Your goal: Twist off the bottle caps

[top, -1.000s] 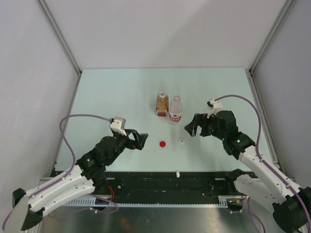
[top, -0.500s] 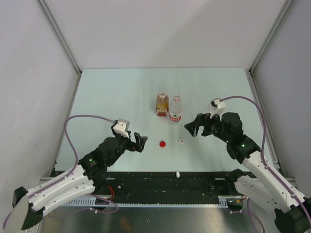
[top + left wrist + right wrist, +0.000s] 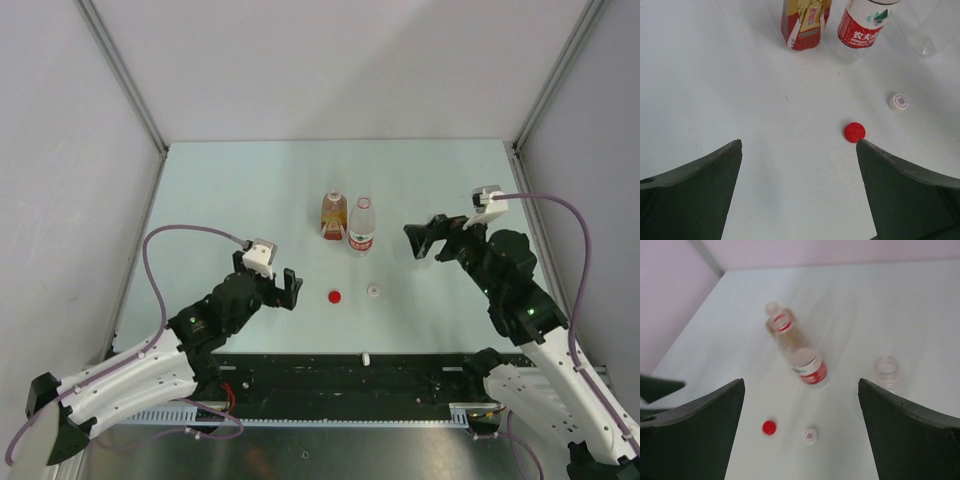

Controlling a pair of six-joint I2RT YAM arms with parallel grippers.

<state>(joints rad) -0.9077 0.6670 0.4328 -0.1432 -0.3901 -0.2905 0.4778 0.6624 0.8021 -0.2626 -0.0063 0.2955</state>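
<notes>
Two bottles stand side by side mid-table: an amber one and one with a red-and-white label. A plain clear bottle stands open-mouthed to their right. In front of them a red cap and a white cap lie loose on the table. My left gripper is open, just left of the red cap. My right gripper is open, raised to the right of the bottles.
Another small white cap lies at the table's near edge between the arm bases. Grey walls and metal frame posts enclose the pale table on three sides.
My right gripper has risen and drawn back to the right, away from the caps. My left wrist has shifted slightly right. Bottles and caps have not moved.
</notes>
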